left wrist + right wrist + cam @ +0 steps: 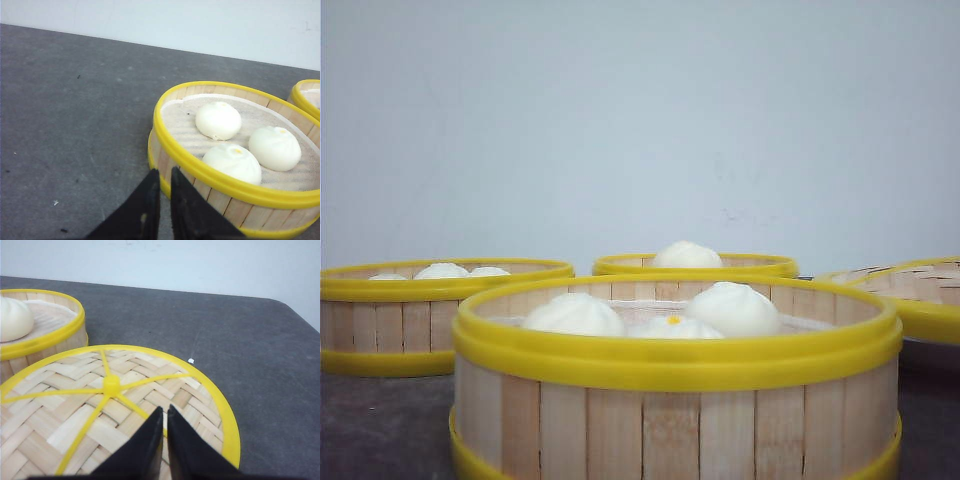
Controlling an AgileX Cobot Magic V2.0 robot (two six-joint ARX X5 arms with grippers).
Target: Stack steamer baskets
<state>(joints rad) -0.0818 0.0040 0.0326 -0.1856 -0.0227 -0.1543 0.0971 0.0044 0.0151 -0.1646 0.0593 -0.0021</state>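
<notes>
Nearest basket [676, 385] holds three buns, with two more baskets [440, 300] behind. Nothing is stacked yet. Left gripper [165, 200] hangs nearly closed, empty, beside one basket [235, 165]; right gripper [164, 437] likewise over the lid [112, 405]. Next needs opening to grasp a rim.

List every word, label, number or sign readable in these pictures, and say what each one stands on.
None: no view shows any writing.
The steamer baskets have plain slats and plain yellow rims.
The woven lid bears only yellow spokes and a hub.
The buns, the grey table and the wall carry no text.
</notes>
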